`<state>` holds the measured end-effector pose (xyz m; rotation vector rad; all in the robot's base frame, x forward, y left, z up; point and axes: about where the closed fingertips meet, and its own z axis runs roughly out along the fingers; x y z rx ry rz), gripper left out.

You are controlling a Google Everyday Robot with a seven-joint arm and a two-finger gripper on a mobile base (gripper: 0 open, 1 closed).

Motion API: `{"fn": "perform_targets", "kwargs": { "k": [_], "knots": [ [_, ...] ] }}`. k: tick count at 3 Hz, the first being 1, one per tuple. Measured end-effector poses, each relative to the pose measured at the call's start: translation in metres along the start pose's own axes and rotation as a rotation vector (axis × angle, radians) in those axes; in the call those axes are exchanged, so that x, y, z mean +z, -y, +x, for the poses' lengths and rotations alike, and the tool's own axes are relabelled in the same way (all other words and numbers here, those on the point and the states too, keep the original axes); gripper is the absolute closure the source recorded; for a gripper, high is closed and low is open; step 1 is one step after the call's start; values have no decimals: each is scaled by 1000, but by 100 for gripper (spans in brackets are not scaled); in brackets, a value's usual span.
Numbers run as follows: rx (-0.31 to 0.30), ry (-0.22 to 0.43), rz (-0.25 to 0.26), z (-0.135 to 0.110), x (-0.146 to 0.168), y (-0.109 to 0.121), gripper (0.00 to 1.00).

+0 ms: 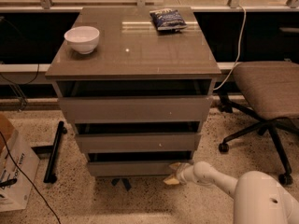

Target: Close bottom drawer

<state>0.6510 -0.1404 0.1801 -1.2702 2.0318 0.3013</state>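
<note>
The bottom drawer (133,168) is the narrowest grey-brown front at the foot of the cabinet (135,50), with a thin dark gap above it. My gripper (173,173) sits low at the drawer's right front corner, its pale fingertips right against the drawer front. The white arm (219,181) reaches in from the lower right. The wider middle drawer front (138,142) and widest top drawer front (134,108) lie above.
A white bowl (82,38) and a dark snack bag (167,19) lie on the cabinet top. An office chair (268,92) stands to the right. A cardboard box (14,171) and a black bar (53,150) lie on the speckled floor at the left.
</note>
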Motion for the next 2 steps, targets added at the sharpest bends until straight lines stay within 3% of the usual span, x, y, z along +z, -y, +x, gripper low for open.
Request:
{"fn": "perform_targets", "kwargs": {
  "k": [2],
  "knots": [
    [0, 0, -1, 0, 1, -2, 0]
  ]
}}
